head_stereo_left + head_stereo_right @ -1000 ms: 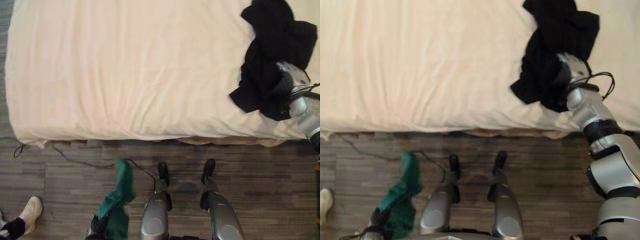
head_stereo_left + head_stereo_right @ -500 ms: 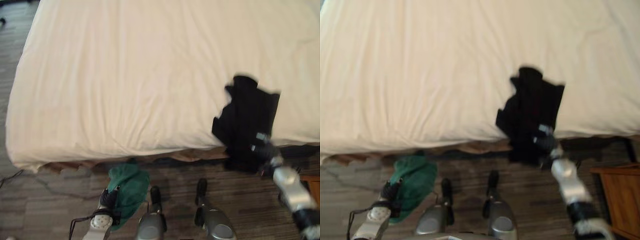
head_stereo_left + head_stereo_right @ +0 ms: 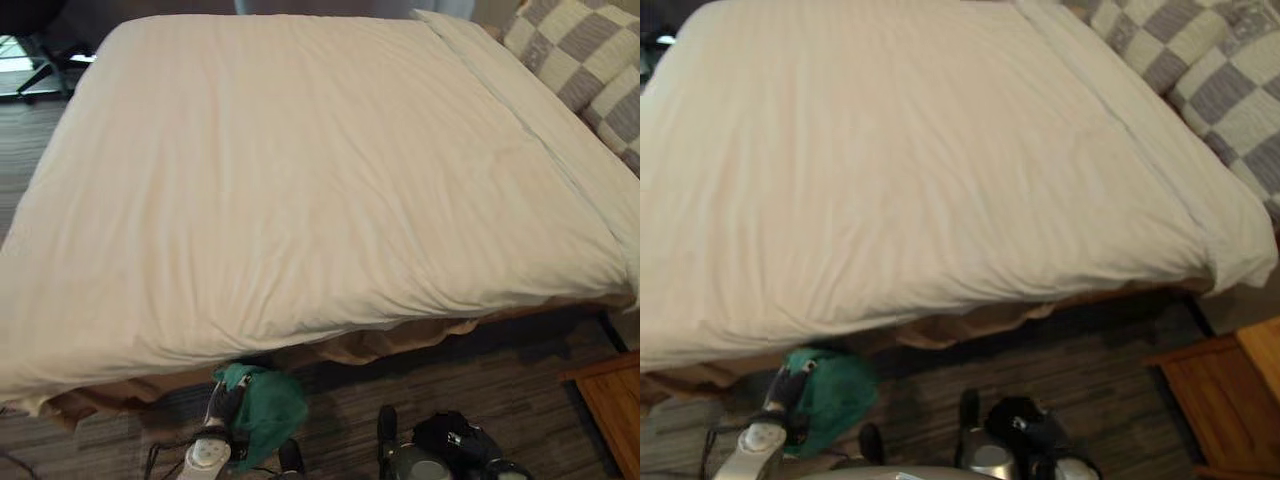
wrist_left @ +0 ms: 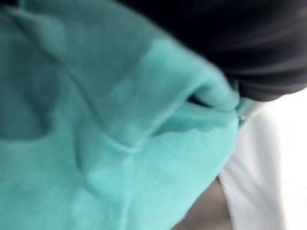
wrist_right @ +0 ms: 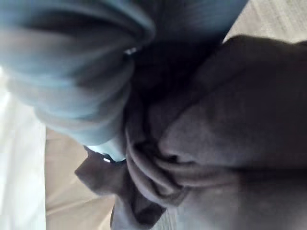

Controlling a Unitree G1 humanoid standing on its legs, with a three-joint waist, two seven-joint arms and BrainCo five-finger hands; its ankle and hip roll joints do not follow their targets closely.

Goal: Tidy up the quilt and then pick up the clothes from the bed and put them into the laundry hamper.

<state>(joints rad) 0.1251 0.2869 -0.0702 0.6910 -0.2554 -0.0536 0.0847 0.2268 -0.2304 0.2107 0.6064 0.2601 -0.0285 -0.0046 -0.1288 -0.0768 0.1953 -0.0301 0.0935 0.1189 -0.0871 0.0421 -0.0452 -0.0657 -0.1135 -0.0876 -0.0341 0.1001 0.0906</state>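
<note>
Two crumpled cloths, green garment (image 3: pixel 262 402) and black garment (image 3: pixel 450 440), below smooth quilt (image 3: pixel 300 180)

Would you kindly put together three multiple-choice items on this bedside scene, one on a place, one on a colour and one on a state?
1. Where are the checked pillows?
A. the bed's far right corner
B. the floor
C. the quilt's middle

2. What colour is the garment at the left hand?
A. red
B. green
C. white

3. How does the quilt lie?
A. bunched up
B. spread flat, no clothes on it
C. folded in half

Answers: 1 A, they lie at the upper right; 2 B, green cloth bunches there; 3 B, it covers the bed smoothly.
</note>
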